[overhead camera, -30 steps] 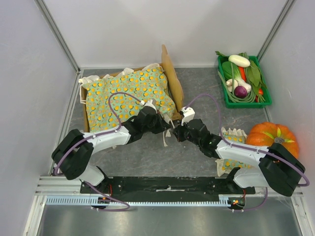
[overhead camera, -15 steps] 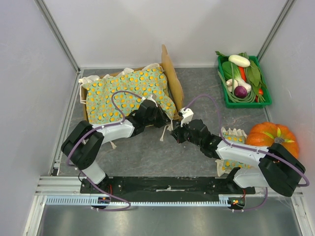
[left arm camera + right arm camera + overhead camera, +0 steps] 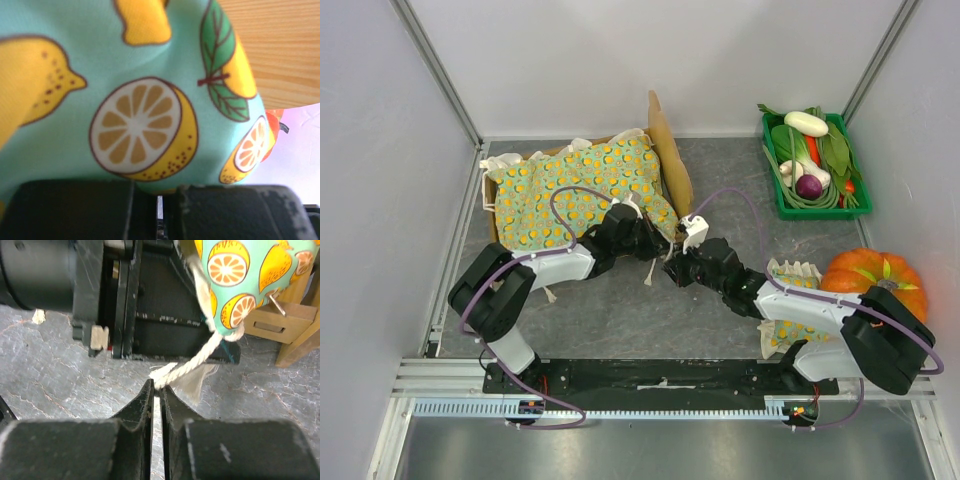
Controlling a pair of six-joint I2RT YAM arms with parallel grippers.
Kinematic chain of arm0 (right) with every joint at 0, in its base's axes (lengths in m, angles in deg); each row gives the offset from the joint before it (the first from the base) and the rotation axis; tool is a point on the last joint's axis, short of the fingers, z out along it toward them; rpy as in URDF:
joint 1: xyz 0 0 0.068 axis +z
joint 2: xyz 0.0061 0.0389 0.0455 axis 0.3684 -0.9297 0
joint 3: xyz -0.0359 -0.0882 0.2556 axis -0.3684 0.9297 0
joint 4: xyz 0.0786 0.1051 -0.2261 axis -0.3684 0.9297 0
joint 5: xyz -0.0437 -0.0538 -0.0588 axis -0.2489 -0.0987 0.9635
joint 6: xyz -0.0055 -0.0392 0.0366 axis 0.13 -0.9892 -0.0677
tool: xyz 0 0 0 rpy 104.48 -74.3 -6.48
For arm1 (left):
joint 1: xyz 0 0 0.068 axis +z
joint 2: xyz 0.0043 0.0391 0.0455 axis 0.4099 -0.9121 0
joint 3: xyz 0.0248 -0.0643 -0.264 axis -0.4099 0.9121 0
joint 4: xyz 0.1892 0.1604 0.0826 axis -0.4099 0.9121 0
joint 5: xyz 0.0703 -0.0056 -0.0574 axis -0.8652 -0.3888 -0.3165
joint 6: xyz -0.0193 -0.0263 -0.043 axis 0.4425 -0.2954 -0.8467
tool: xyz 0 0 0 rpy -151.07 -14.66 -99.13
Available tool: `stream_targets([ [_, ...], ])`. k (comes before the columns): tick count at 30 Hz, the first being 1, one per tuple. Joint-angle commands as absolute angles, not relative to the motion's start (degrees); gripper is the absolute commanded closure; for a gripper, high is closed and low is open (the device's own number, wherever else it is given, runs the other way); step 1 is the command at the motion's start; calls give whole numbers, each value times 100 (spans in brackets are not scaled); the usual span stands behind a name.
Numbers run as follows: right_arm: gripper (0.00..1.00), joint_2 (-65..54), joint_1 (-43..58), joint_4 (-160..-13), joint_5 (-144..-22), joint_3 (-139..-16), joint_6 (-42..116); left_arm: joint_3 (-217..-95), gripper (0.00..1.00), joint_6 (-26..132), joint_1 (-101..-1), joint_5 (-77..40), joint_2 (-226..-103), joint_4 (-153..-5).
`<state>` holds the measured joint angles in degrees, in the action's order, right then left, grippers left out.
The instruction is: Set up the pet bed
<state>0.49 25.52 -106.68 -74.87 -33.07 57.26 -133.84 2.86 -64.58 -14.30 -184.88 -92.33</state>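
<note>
The pet bed (image 3: 667, 152) stands at the back left, its wavy light-wood headboard on the right side. The green orange-dotted blanket (image 3: 580, 185) covers it and hides the slatted base. My left gripper (image 3: 645, 240) is shut on the blanket's near right corner; the fabric (image 3: 135, 125) fills the left wrist view, with bed wood (image 3: 280, 50) behind. My right gripper (image 3: 670, 268) is just right of the left gripper. In the right wrist view it (image 3: 157, 385) is shut on the white tassel cord (image 3: 195, 362) that hangs from the blanket corner (image 3: 240, 270).
The matching ruffled pillow (image 3: 795, 272) lies under my right arm. An orange pumpkin (image 3: 875, 280) sits at the right edge. A green tray (image 3: 782, 205) of vegetables stands at the back right. Grey tabletop (image 3: 610, 310) lies in front of the bed.
My left gripper has shifted slightly right and to the back with the blanket corner. My right gripper has moved a little up and left, still on the tassel.
</note>
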Motion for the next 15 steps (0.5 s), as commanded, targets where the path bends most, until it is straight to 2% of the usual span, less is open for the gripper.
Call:
stream_targets([
  [1,85,276,2558,-10802,-7272,-3575,5699,-13173,98,144,-6568,-1264,-18516,-9589],
  [8,79,479,2558,-10557,-7132,-3426,5691,-13005,98,223,-6726,-1282,-18560,-9580],
  [11,64,584,2558,-10425,-7070,-3373,5682,-13005,98,276,-6762,-1203,-18577,-9563],
  [15,53,856,2558,-10144,-7000,-3347,5647,-13014,98,382,-6753,-1080,-18638,-9537],
])
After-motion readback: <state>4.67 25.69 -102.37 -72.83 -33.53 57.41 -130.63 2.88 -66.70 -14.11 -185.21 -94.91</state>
